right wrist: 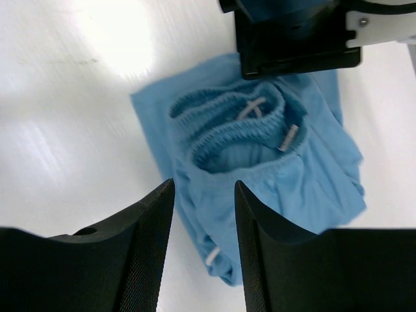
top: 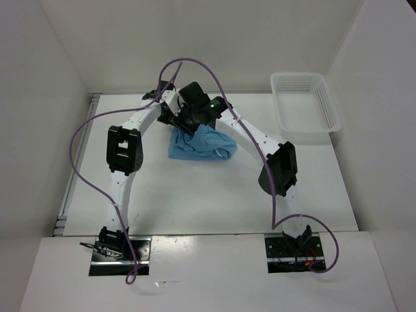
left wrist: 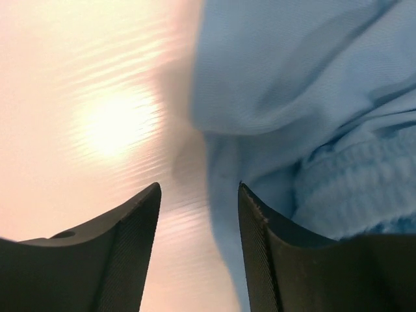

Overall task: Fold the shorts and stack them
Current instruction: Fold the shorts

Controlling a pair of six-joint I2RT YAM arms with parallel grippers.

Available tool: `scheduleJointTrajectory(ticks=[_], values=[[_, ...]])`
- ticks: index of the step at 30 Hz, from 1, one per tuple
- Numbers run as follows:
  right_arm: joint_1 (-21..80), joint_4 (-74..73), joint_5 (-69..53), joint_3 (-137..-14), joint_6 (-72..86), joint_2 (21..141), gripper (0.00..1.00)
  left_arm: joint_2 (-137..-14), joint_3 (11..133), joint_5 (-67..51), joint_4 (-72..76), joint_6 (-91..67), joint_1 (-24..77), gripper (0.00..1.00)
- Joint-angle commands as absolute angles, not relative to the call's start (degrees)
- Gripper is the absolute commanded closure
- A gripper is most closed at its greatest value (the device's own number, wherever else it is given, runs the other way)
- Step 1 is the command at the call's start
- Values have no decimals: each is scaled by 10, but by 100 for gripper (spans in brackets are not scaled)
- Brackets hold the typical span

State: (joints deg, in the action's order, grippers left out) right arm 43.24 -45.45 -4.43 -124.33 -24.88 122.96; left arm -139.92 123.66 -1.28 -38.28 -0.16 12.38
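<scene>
Up in the far right corner of the white surface (top: pixel 195 195) we see the white plastic lattice basket (top: pixel 305 104). It is well apart from the crumpled light sky-blue fabric shorts (top: pixel 201 144), which lie on the surface near its middle. Our left end effector (left wrist: pixel 198 188) stands partly open, bare surface in its gap, one finger at the cloth's edge. Our right end effector (right wrist: pixel 203 183) hangs partly open above the shorts, holding nothing. The right wrist view shows the white drawstring (right wrist: pixel 250 107).
</scene>
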Motion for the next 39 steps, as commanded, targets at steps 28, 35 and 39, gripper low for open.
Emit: scheduleJointTrajectory(ticks=[28,35,39], values=[[198,-214,-130,-823,-191,1053,51,-1230,1123,-216,-449,0,230,33],[185,-199,-174,-783,-207,1053,44,-1266,1108,-79,-387,0,236,30],[185,-204,-192,-755,-219,1047,36,-1273,1108,-79,-381,0,236,35]])
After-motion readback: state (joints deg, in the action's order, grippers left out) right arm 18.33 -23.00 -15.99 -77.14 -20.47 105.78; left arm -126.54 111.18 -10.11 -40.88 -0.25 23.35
